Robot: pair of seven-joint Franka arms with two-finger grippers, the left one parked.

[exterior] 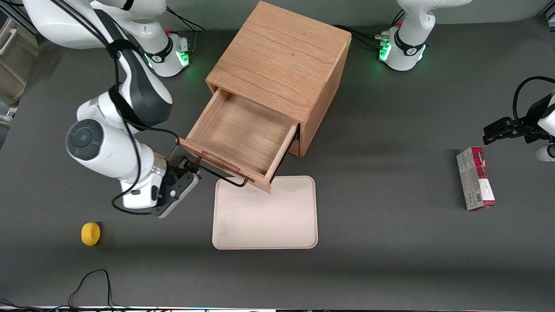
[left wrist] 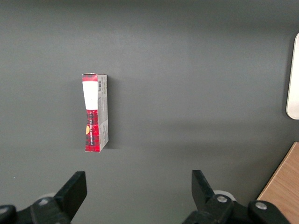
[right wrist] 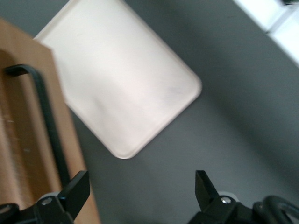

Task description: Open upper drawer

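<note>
Dark grey desk (exterior: 390, 242), wooden cabinet (exterior: 282, 60) set askew, upper drawer (exterior: 243, 134) pulled far out toward the front camera, black bar handle (exterior: 219, 175) running along its front, its corner over a beige tray (exterior: 266, 221), end effector (exterior: 190, 171) fingers spread, beside the handle's working-arm end.

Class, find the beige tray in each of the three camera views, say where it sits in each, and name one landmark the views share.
Front view: the tray lies flat on the table, nearer the camera than the upper drawer, which is pulled out; the gripper is at the drawer's black handle.
Left wrist view: only the tray's edge shows.
Right wrist view: the tray lies beside the handle.
Shared landmark: the wooden cabinet.
</note>
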